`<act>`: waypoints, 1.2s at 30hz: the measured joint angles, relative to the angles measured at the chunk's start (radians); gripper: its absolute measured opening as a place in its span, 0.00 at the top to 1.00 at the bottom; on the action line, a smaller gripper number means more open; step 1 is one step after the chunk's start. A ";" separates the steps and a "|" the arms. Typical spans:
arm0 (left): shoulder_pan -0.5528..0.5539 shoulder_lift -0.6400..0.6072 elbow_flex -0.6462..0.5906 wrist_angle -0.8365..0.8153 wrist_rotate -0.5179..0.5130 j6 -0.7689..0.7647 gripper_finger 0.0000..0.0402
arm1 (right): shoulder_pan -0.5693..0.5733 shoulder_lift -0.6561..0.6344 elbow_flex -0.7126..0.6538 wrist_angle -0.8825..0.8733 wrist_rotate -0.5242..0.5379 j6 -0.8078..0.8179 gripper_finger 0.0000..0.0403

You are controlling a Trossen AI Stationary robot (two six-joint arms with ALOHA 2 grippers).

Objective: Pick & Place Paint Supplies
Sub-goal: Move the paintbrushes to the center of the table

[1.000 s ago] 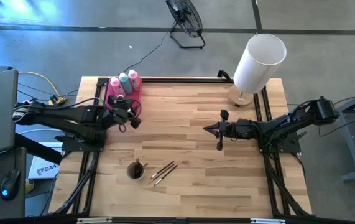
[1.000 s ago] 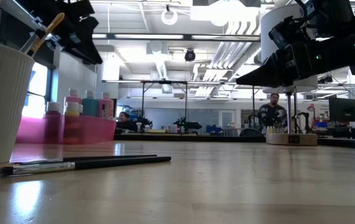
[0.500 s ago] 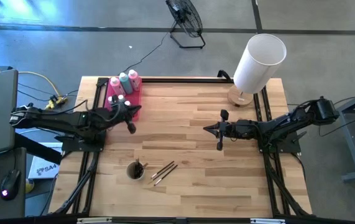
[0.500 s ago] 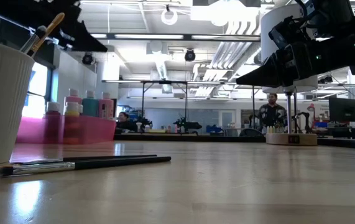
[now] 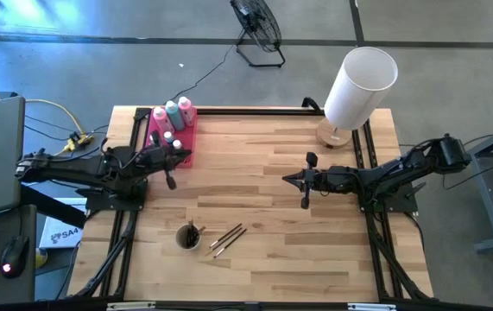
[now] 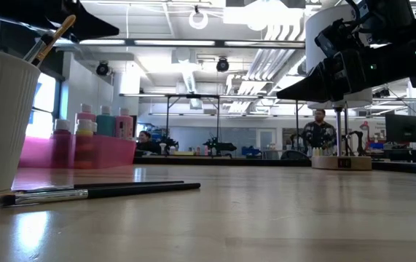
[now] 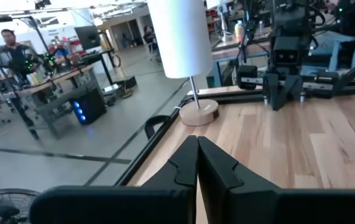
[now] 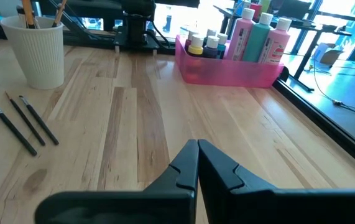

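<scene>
The pink tray (image 5: 153,138) stands at the table's far left and holds two pink squeeze bottles (image 8: 242,31) and a teal one (image 8: 262,34), all upright, plus small capped paint pots (image 8: 203,45). A white ribbed cup (image 5: 188,236) with brushes in it stands near the front edge. Three thin dark brushes (image 5: 227,239) lie flat on the wood beside it. My left gripper (image 5: 188,156) is shut and empty, level, just at the tray's near side. My right gripper (image 5: 286,179) hovers shut and empty over the table's middle.
A tall white lampshade on a round wooden base (image 5: 358,86) stands at the far right corner. Black rails (image 5: 129,216) run along the table's left and right sides. Bare wood lies between the two grippers. People and desks show in the room beyond.
My left gripper has shut on nothing beside the tray, tipped up from pointing down to level, rolled, and risen a little. The tray, bottles, cup and brushes have stayed where they were.
</scene>
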 joint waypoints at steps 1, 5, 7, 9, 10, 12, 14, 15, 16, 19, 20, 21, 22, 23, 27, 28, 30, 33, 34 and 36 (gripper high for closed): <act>0.000 -0.010 0.000 -0.015 0.004 0.000 0.98 | 0.000 0.000 0.000 0.000 0.000 0.000 0.99; 0.000 -0.045 -0.008 -0.040 0.012 -0.004 0.98 | 0.000 0.000 0.000 -0.001 0.000 0.000 0.99; 0.000 -0.059 -0.021 -0.038 0.030 -0.005 0.98 | 0.000 0.000 0.000 -0.001 0.000 0.000 0.99; 0.000 -0.073 -0.037 -0.032 0.055 -0.005 0.98 | 0.000 0.000 0.000 -0.001 0.000 0.000 0.99; 0.000 -0.079 -0.045 -0.027 0.073 -0.006 0.98 | 0.000 0.000 0.000 -0.001 0.000 0.000 0.99; 0.000 -0.089 -0.060 -0.023 0.119 -0.006 0.98 | 0.000 0.000 0.000 -0.001 0.000 0.000 0.99; 0.000 -0.096 -0.071 -0.023 0.172 -0.007 0.98 | 0.000 0.000 0.000 0.000 0.000 0.000 0.99; 0.000 -0.097 -0.074 -0.025 0.198 -0.009 0.98 | 0.000 0.000 0.000 0.001 0.000 0.000 0.99; 0.000 -0.097 -0.074 -0.024 0.225 -0.010 0.98 | 0.000 0.000 0.000 0.000 0.000 0.000 0.99; 0.000 -0.097 -0.074 -0.023 0.288 -0.013 0.98 | 0.000 0.000 0.000 0.001 0.000 0.000 0.99; 0.000 -0.097 -0.074 -0.022 0.306 -0.013 0.98 | 0.000 0.000 0.000 0.001 0.000 0.000 0.99; 0.000 -0.097 -0.074 -0.023 0.318 -0.013 0.98 | 0.000 0.000 0.000 0.001 0.000 0.000 0.99; 0.000 -0.097 -0.074 -0.023 0.329 -0.013 0.98 | 0.000 0.000 0.000 0.001 0.000 0.000 0.99; 0.000 -0.097 -0.074 -0.023 0.333 -0.014 0.98 | 0.000 0.000 0.000 0.001 0.000 0.000 0.99; 0.000 -0.097 -0.074 -0.023 0.335 -0.014 0.98 | 0.000 0.000 0.000 0.001 0.000 0.000 0.99; 0.000 -0.097 -0.074 -0.024 0.335 -0.014 0.98 | 0.000 0.000 0.000 0.002 0.000 0.000 0.99; 0.000 -0.097 -0.074 -0.024 0.335 -0.014 0.98 | 0.000 0.000 0.000 0.002 0.000 0.000 0.99; 0.000 -0.097 -0.074 -0.024 0.335 -0.014 0.98 | 0.000 0.000 0.000 0.001 -0.001 0.000 0.99; 0.000 -0.097 -0.074 -0.024 0.335 -0.014 0.98 | 0.000 0.000 0.000 0.001 -0.003 0.000 0.99; 0.000 -0.097 -0.074 -0.024 0.335 -0.014 0.98 | 0.000 0.000 0.000 0.001 -0.004 0.000 0.99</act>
